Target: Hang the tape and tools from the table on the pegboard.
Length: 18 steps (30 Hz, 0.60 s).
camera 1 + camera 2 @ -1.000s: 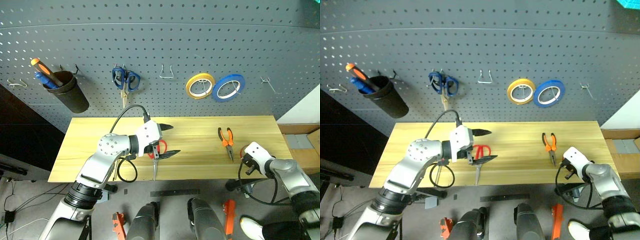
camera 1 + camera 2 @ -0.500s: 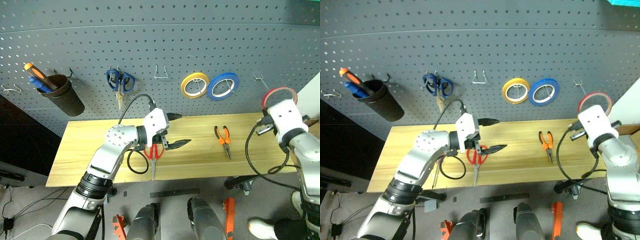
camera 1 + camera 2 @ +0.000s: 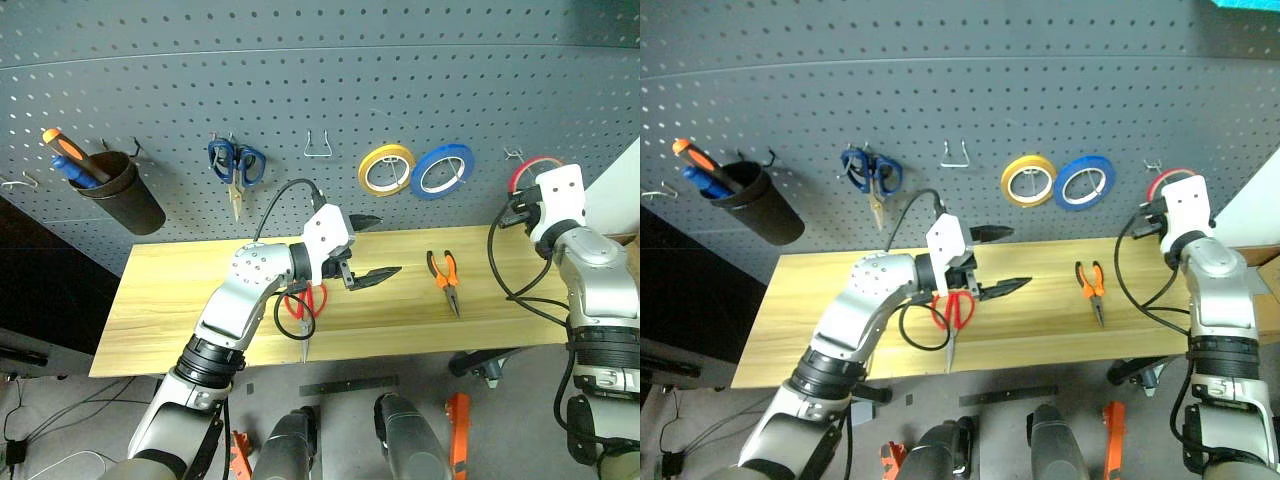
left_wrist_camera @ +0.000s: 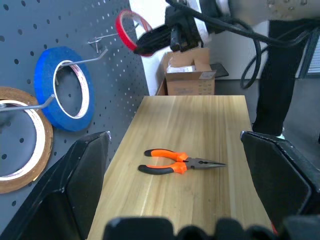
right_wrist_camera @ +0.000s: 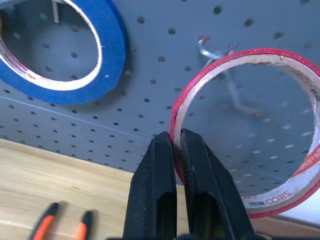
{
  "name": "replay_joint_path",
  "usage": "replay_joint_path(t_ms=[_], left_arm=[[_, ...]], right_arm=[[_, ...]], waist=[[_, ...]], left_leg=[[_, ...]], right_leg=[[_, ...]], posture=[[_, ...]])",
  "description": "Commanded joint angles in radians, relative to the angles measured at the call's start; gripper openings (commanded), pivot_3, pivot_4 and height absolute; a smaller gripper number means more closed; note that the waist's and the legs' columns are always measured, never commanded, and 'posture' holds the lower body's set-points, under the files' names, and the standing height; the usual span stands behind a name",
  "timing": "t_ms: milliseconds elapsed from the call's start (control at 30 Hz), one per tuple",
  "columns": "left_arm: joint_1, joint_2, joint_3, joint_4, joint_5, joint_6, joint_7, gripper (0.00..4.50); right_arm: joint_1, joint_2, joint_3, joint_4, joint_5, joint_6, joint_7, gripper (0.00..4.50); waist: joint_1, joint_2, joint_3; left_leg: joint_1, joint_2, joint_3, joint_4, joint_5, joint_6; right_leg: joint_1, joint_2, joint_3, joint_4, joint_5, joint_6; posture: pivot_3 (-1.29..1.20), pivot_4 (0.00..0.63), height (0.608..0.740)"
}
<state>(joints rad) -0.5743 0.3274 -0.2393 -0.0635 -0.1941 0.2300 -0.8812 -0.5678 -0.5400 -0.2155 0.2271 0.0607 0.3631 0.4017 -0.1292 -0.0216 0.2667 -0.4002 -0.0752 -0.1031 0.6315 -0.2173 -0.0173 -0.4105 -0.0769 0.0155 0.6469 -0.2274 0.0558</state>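
Since my right gripper point(image 5: 175, 145) is pinched on the red tape's point(image 5: 247, 130) rim right at the pegboard point(image 3: 320, 90), its hook point(image 5: 220, 75) sits inside the ring, left gripper point(image 3: 368, 247) gaping empty over the table point(image 3: 180, 300).

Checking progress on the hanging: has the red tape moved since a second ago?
Yes. The right gripper has moved the red tape a short way to a pegboard hook.
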Motion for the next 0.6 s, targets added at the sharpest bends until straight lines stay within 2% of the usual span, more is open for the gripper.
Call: replay_joint_path(t_ms=[33, 167, 333, 467, 600], left_arm=[[-0.003, 0.006, 0.009, -0.016, 0.005, -0.007, 0.014, 4.50], [0.009, 0.068, 0.013, 0.024, 0.062, -0.057, 0.010, 4.50], [0.024, 0.164, 0.027, 0.113, 0.122, -0.152, -0.005, 4.50], [0.030, 0.224, 0.037, 0.161, 0.134, -0.195, -0.037, 4.50], [0.026, 0.256, 0.036, 0.188, 0.135, -0.218, -0.062, 4.50]], right_arm=[[0.029, -0.006, -0.015, -0.057, 0.024, -0.025, 0.008, 1.24], [0.177, -0.001, 0.009, -0.237, 0.021, 0.052, 0.008, 2.58], [0.322, 0.077, 0.042, -0.447, 0.049, 0.283, -0.046, 4.34], [0.283, 0.156, 0.101, -0.410, 0.007, 0.443, -0.148, 4.43], [0.141, 0.224, 0.115, -0.217, -0.007, 0.544, -0.227, 4.43]], waist=[[0.000, 0.000, 0.000], [0.000, 0.001, -0.001], [-0.010, 0.003, -0.003], [-0.015, 0.003, -0.004], [-0.016, 0.004, -0.005]], left_leg=[[0.000, 0.000, 0.000, 0.000, 0.000, 0.000], [0.000, 0.000, -0.001, 0.001, 0.000, 0.000], [0.000, 0.001, -0.003, 0.001, 0.000, 0.000], [0.000, 0.003, -0.002, 0.005, 0.001, 0.001], [0.000, 0.006, -0.001, 0.012, 0.002, 0.001]], right_leg=[[0.000, 0.000, 0.000, 0.000, 0.000, 0.000], [0.000, 0.000, 0.000, 0.001, 0.000, 0.000], [-0.001, 0.001, 0.002, 0.002, 0.000, 0.000], [-0.001, 0.003, 0.003, 0.002, 0.003, 0.001], [-0.001, 0.006, 0.003, 0.002, 0.008, 0.002]], posture=[[-0.24, 0.180, 0.740], [-0.24, 0.181, 0.740], [-0.25, 0.178, 0.740], [-0.25, 0.171, 0.740], [-0.25, 0.165, 0.740]])
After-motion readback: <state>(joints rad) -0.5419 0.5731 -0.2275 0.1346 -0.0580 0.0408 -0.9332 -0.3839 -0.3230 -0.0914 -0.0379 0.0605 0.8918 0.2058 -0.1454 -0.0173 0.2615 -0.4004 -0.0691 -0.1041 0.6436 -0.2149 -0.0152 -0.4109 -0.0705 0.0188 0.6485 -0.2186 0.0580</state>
